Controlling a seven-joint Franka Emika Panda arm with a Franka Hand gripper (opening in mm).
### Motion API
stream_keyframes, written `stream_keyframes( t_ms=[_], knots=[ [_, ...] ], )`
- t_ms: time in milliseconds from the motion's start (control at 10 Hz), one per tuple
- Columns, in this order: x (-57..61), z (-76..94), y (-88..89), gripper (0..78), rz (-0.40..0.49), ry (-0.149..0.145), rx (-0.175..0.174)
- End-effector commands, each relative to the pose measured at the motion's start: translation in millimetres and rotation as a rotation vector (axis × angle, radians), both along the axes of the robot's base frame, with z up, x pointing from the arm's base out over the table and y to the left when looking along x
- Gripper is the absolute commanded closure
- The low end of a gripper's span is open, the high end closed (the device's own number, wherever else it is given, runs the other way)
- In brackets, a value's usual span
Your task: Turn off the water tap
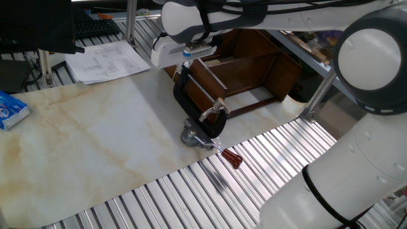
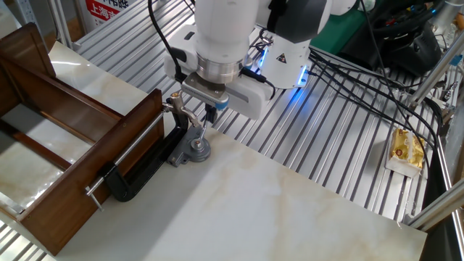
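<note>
The tap sits in the jaw of a black clamp that lies on the desk, pressed against the front wall of a brown wooden box. The tap is a small silver fitting with a short lever, seen in the other fixed view just off the box's corner. A separate grey tool with a round base rests on the marble beside the clamp, with a red handle lying out on the ribbed metal surface. The box is open-topped, split by wooden dividers into compartments; those that show hold nothing but the marble showing through the bottom. A thin metal rod runs along its front wall. The end effector hangs over the clamp just beside the tap; its fingers are clenched shut. Printed papers lie at the desk's far edge, a blue packet at one side.
</note>
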State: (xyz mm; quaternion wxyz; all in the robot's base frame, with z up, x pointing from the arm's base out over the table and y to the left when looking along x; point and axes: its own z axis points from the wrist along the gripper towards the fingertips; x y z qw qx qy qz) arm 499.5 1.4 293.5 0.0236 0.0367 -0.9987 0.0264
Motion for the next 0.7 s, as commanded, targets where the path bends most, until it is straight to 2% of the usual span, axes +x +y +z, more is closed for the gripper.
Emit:
stream_keyframes(
  t_ms=[100, 200, 300, 400, 700],
  knots=[
    [-3.3, 0.6, 1.4, 77.6, -0.009, 0.0, -0.018],
    [-6.6, -0.3, 2.8, 77.6, -0.017, 0.0, -0.018],
    [-8.9, -0.6, 3.0, 77.6, -0.008, 0.024, -0.017],
    [-9.0, -0.5, 2.9, 77.6, -0.007, 0.026, -0.017],
    [-25.7, 2.8, -12.9, 77.6, -0.005, 0.043, -0.012]
  ],
)
